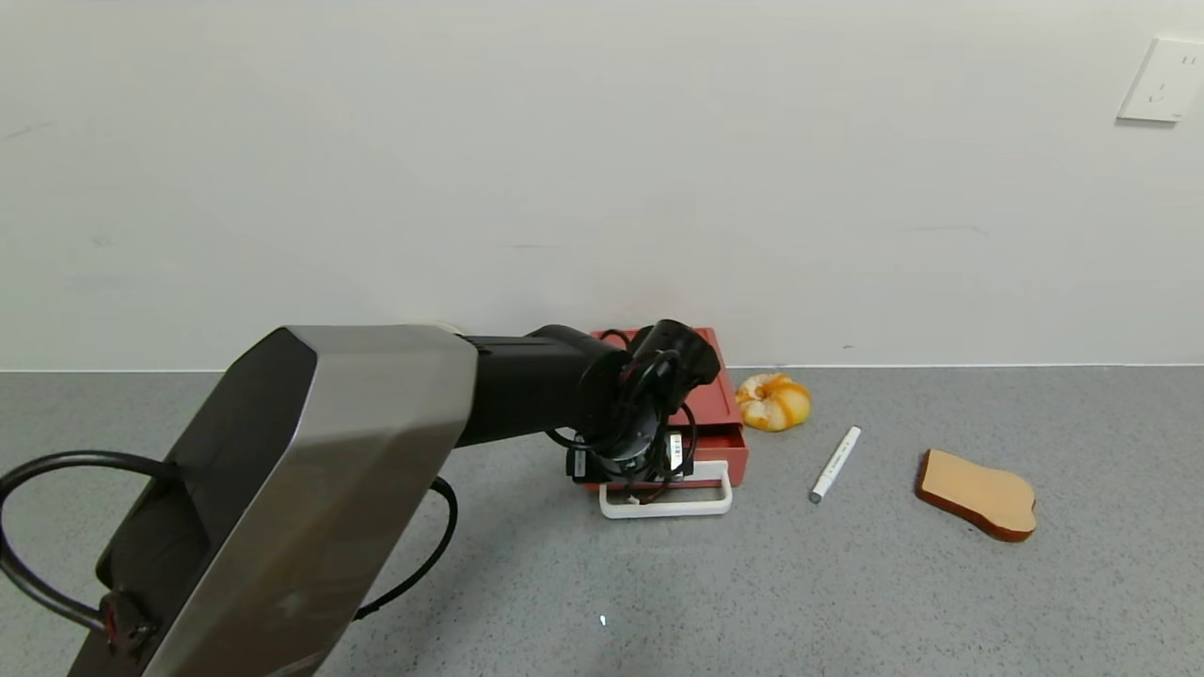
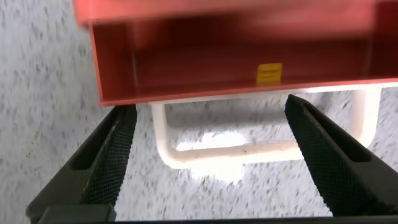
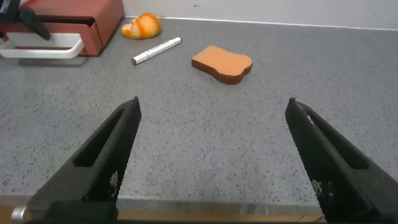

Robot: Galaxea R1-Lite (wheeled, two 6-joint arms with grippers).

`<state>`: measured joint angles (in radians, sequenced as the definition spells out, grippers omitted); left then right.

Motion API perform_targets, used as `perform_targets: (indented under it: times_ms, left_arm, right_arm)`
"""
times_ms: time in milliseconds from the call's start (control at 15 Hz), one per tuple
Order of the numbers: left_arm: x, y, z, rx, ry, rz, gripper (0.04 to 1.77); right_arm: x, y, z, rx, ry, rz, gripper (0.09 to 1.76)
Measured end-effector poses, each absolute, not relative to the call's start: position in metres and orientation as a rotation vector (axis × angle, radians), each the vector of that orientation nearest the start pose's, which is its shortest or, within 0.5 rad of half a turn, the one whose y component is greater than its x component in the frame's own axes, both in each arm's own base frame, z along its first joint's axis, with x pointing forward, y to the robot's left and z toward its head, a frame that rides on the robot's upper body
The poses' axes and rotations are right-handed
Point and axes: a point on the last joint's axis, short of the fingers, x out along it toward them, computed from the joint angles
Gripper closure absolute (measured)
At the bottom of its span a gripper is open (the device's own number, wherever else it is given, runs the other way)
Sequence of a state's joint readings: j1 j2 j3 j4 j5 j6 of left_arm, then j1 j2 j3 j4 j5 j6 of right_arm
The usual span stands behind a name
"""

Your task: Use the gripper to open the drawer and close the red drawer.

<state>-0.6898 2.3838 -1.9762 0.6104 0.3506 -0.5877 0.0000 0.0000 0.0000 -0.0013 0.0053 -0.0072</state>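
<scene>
I see grey speckled table [image 1: 847,602] under a white wall; the drawer [image 1: 720,414] sits at the wall, slightly pulled out. My left gripper [image 2: 208,146] hovers above its white handle [image 1: 666,503], jaws spread wide, holding nothing

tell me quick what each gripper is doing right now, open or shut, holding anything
Left gripper: open, holding nothing, above the drawer and its white handle.
Right gripper: open, empty, over bare table.

Our arms: black and brushed silver

Our left arm [image 1: 310,480] wears a faceted silver shell over black, with looped black cables and white labels near the wrist; both the left gripper [image 2: 211,155] and right gripper [image 3: 211,155] have black tapering fingers [image 2: 112,155] with cross-hatched pads.
</scene>
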Motion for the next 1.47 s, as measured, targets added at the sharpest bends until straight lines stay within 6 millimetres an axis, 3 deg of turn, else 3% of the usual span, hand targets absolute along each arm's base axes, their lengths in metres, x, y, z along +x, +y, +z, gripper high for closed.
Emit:
perform_targets:
  times_ms: [800, 1467]
  left_arm:
    - [0.382, -0.284, 0.12, -0.036, 0.823, -0.082, 0.09]
    - [0.381, -0.279, 0.122, -0.012, 0.841, -0.073, 0.09]
  right_arm:
    - [-0.023, 0.0, 0.076, -0.007, -0.001, 0.005, 0.14]
    - [-0.023, 0.0, 0.076, -0.007, -0.001, 0.005, 0.14]
